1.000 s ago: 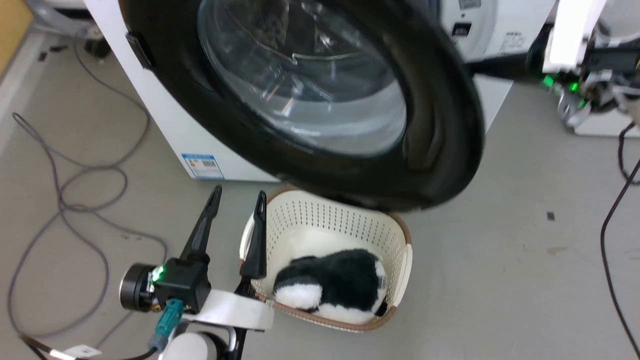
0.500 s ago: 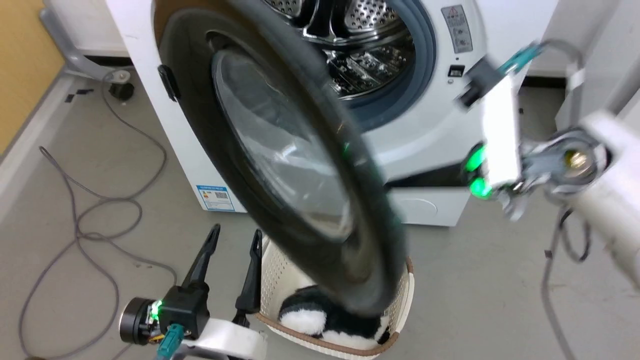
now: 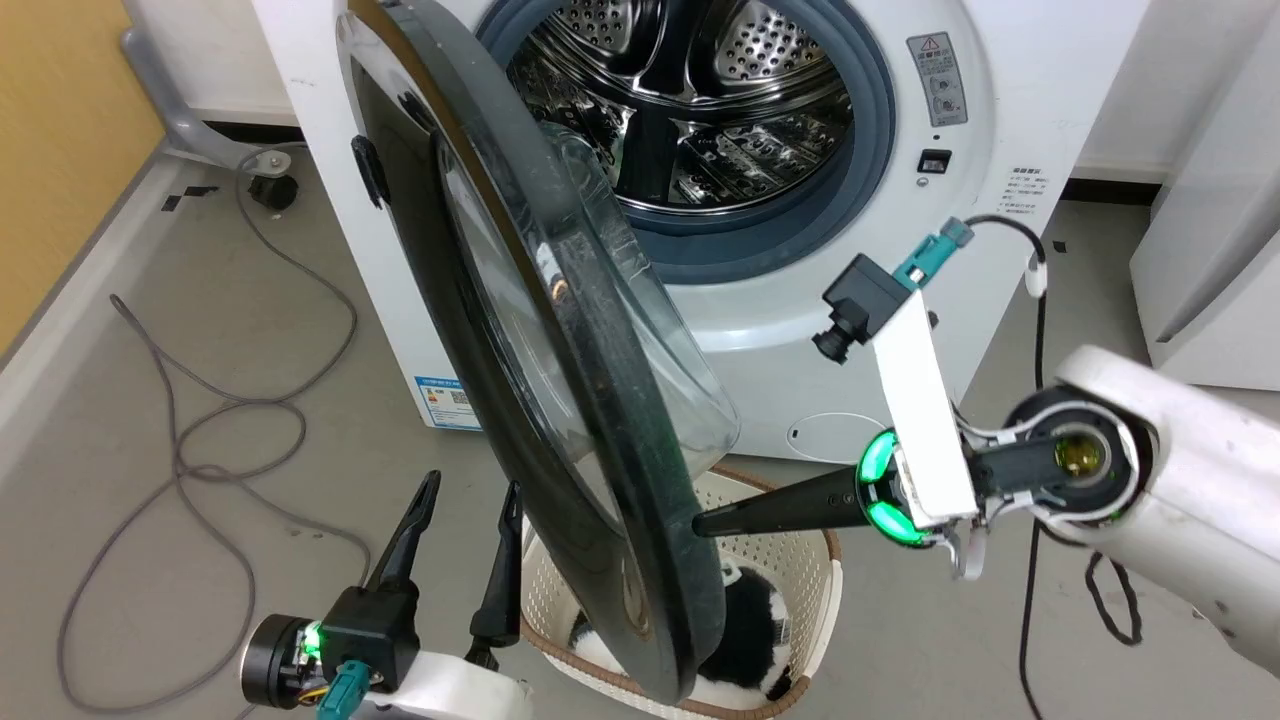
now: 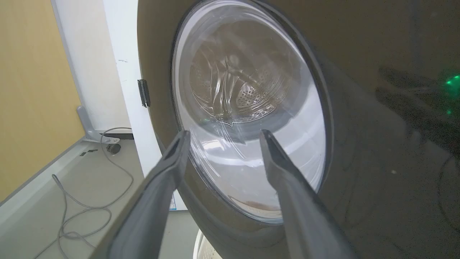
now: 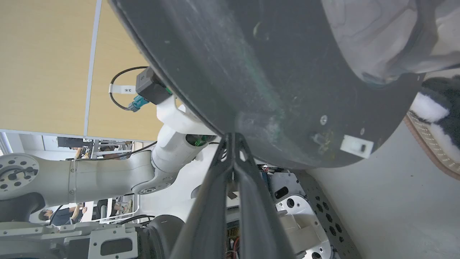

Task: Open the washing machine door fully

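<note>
Above basket [image 3: 800,560] | washing machine door [image 3: 600,400] upright, edge-on, bulge facing right

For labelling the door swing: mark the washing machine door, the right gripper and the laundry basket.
washing machine door [image 3: 640,500], head view, on its dark edge rim.
right gripper [image 3: 702,522], head view, at the tips of its shut jaws.
laundry basket [image 3: 790,565], head view, on its perforated white wall.

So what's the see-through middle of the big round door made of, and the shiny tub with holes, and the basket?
Clear bulging bowl of the round black washing machine door: probably thick glass, maybe plastic; see-through, with bright glints. Perforated silver drum: polished steel, it seems; mirror-shiny with punched holes. Cream holed basket: likely matte moulded plastic, brown-trimmed rim.
</note>
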Motion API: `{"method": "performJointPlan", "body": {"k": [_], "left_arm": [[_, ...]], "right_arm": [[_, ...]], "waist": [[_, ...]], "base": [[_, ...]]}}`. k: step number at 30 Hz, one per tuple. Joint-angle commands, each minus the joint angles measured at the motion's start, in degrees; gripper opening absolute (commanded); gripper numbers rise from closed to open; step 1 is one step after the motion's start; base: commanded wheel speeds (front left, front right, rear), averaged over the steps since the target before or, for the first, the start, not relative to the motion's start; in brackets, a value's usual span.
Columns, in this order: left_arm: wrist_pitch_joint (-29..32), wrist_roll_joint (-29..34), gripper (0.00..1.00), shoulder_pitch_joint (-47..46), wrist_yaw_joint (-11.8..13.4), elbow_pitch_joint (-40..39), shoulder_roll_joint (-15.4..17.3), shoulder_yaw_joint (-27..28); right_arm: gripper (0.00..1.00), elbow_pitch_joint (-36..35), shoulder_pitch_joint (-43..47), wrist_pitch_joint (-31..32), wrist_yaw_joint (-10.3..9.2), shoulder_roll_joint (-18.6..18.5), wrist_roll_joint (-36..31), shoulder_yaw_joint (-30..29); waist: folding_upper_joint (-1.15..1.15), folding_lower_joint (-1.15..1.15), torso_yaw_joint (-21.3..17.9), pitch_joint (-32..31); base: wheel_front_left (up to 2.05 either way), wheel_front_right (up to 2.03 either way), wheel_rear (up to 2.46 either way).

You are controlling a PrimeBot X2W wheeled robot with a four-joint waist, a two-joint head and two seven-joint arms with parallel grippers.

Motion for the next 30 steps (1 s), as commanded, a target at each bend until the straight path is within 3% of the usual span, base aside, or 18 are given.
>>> {"method": "performJointPlan", "body": {"k": [1,6,7,8,17,19,21,25,30], "left_arm": [[-0.3,-0.2,1.0,0.7,0.1,0.2,0.3,-0.1],[-0.3,-0.4,1.0,1.0,0.2,0.4,0.6,0.0],[-0.3,-0.5,1.0,1.0,0.2,0.5,0.6,0.1],[-0.3,-0.5,1.0,1.1,0.3,0.5,0.6,0.1],[-0.3,-1.1,1.0,2.4,0.7,1.5,1.6,0.8],[-0.1,-1.2,1.0,2.8,0.7,1.8,2.0,0.9],[0.1,-1.3,1.0,3.2,0.8,2.1,2.4,1.1],[0.4,-1.8,1.0,4.1,1.2,2.2,3.0,1.6],[0.6,-2.3,1.0,4.7,1.6,2.1,3.3,1.9]], "right_arm": [[0.0,-1.0,0.0,-1.2,0.06,-0.8,0.7,0.6],[0.0,-5.0,1.5,-12.8,0.06,-3.1,1.5,0.2],[0.43,-5.6,2.3,-16.6,0.06,-3.6,1.2,-0.5],[1.0,-6.1,3.4,-20.5,0.06,-4.1,1.0,-1.2],[1.0,-8.4,18.2,-54.9,0.06,-10.1,-2.7,-5.1],[1.0,-6.1,21.2,-57.9,0.06,-11.9,-4.4,-5.2],[1.0,-0.3,24.2,-58.4,0.06,-12.9,-7.2,-9.1],[1.0,13.1,31.4,-58.4,0.06,-9.1,-20.6,-22.1],[1.0,22.7,38.5,-58.4,0.06,-1.3,-47.5,-42.4]], "waist": [[0.0,0.01,0.0,0.0],[0.0,0.01,-0.1,-0.1],[0.0,0.01,-0.3,-0.2],[0.0,0.01,-0.4,-0.3],[0.0,0.01,-2.4,-1.7],[0.0,0.01,-2.9,-2.3],[0.0,0.01,-3.4,-2.8],[0.0,0.01,-4.5,-3.3],[0.0,0.01,-5.8,-3.3]], "base": [[0.0,0.0,0.0],[0.0,0.0,0.0],[0.0,0.0,0.0],[0.0,0.0,0.0],[0.0,0.0,0.0],[0.0,0.0,0.0],[0.0,0.0,0.0],[0.0,0.0,0.0],[0.0,0.0,0.0]]}}
